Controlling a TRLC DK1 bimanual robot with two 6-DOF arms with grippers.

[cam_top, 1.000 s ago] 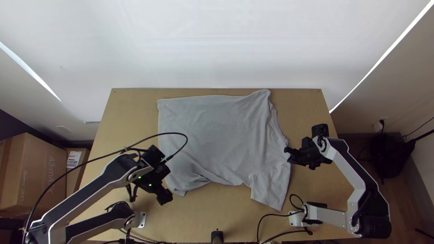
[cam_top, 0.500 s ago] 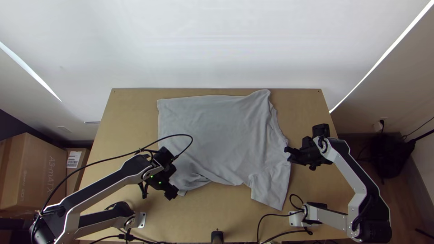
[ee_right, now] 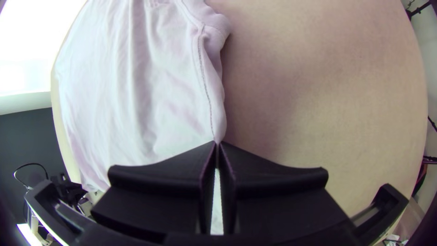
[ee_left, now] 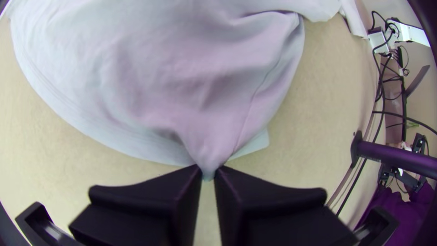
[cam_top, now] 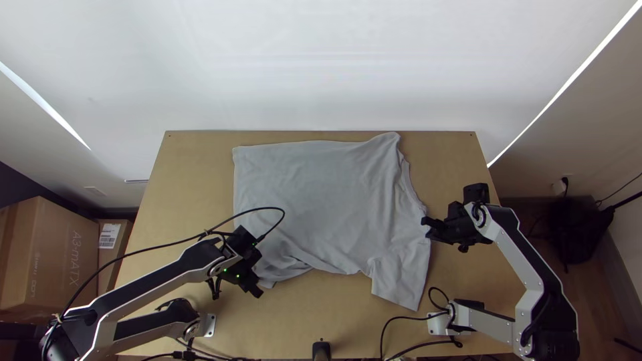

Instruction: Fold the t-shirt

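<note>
Left gripper point(cam_top: 257, 292) lowered, jaws pinching t-shirt point(cam_top: 321, 207); right gripper point(cam_top: 425, 224) pinching it too; boxes point(cam_top: 57, 257) beside table point(cam_top: 194, 180)

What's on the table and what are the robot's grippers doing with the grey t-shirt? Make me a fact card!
Cloth: light grey fabric t-shirt, mostly spread, a bit wrinkly
Under it: flat light wooden table
Left black two-fingered gripper: jaws shut on a cloth peak at the shirt's near-left corner
Right black two-fingered gripper: jaws shut on the shirt's right edge
Near-right: short grey sleeve, lying flat
Folded: not yet
</note>
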